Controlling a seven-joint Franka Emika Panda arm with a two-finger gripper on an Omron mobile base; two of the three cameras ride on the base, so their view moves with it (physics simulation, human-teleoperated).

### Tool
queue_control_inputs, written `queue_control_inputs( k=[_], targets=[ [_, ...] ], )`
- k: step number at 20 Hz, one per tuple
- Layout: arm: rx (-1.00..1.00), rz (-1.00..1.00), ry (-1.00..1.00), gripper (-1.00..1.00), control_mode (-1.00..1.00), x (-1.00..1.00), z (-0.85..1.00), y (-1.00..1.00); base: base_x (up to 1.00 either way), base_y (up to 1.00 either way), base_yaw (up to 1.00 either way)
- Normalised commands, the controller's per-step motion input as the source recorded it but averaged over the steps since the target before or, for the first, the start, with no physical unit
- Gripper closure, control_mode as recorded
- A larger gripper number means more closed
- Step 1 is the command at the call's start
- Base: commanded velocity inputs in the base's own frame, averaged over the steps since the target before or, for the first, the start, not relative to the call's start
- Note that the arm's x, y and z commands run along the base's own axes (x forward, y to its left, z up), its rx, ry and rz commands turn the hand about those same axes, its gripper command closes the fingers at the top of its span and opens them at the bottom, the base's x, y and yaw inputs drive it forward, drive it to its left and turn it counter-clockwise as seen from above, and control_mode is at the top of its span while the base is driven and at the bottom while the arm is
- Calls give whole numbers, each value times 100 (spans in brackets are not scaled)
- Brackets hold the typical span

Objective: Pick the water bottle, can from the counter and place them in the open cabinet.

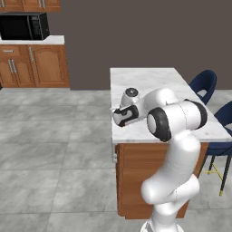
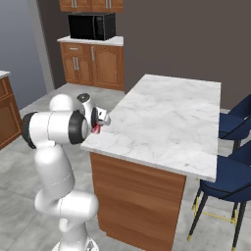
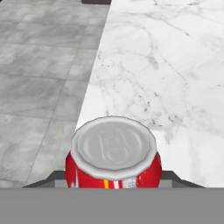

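The can (image 3: pixel 113 148), red with a silver top, sits between my gripper's (image 3: pixel 113 181) two dark fingertips (image 3: pixel 48 179), and the gripper is shut on it. It is at the near left edge of the white marble counter (image 3: pixel 175 65). In the right base view the can (image 2: pixel 96 129) shows as a small red patch under my gripper (image 2: pixel 98 126), at the corner of the counter (image 2: pixel 166 117). Whether it rests on the slab or hangs just above it, I cannot tell. The water bottle and the open cabinet are out of view.
Two blue stools (image 2: pixel 235 122) stand along the counter's right side. A black microwave (image 1: pixel 25 26) sits on low wooden cabinets (image 1: pixel 34 65) against the far wall. Grey tiled floor (image 1: pixel 54 136) lies open to the left of the island.
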Motion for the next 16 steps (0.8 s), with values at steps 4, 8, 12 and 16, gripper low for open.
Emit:
queue_control_inputs(
  k=[4,8,12,16],
  targets=[
    [0,-8,-1,100,-100,-29,72,2,0,0,0],
    [0,-8,0,100,-100,-34,77,0,0,0,0],
    [0,-7,0,100,-100,-38,68,0,0,0,0],
    [0,-2,-6,100,-100,-54,47,0,0,0,0]
  ],
)
